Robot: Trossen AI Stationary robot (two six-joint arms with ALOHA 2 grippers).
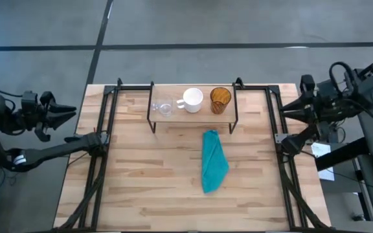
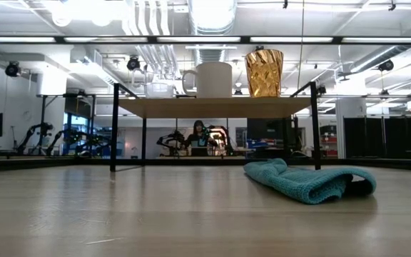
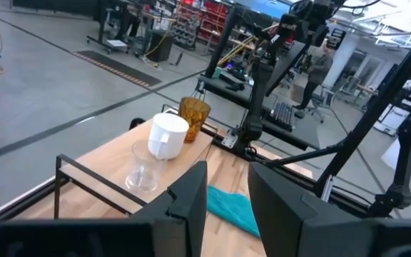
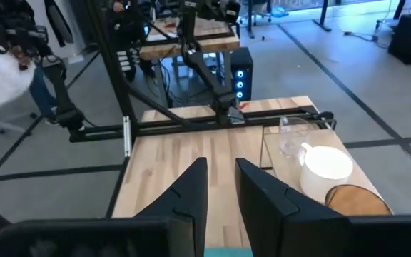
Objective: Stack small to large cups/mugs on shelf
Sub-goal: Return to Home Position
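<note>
Three vessels stand in a row on the shelf [image 1: 193,113], a low wooden board on thin black legs near the table's far edge: a small clear glass [image 1: 165,107], a white mug [image 1: 193,99] with its handle toward the glass, and an amber textured cup [image 1: 220,99]. The low view shows the mug [image 2: 212,79] and amber cup [image 2: 264,72] upright on the board. My left gripper [image 1: 70,112] hangs off the table's left edge, my right gripper [image 1: 289,110] over its right margin. Both have a narrow gap between their fingers and touch nothing.
A crumpled teal cloth [image 1: 214,162] lies on the tabletop in front of the shelf, toward its right. Black frame rails [image 1: 102,139] run along the table's left and right sides. Bare wood lies between the cloth and the near edge. A person [image 2: 198,133] sits in the room behind.
</note>
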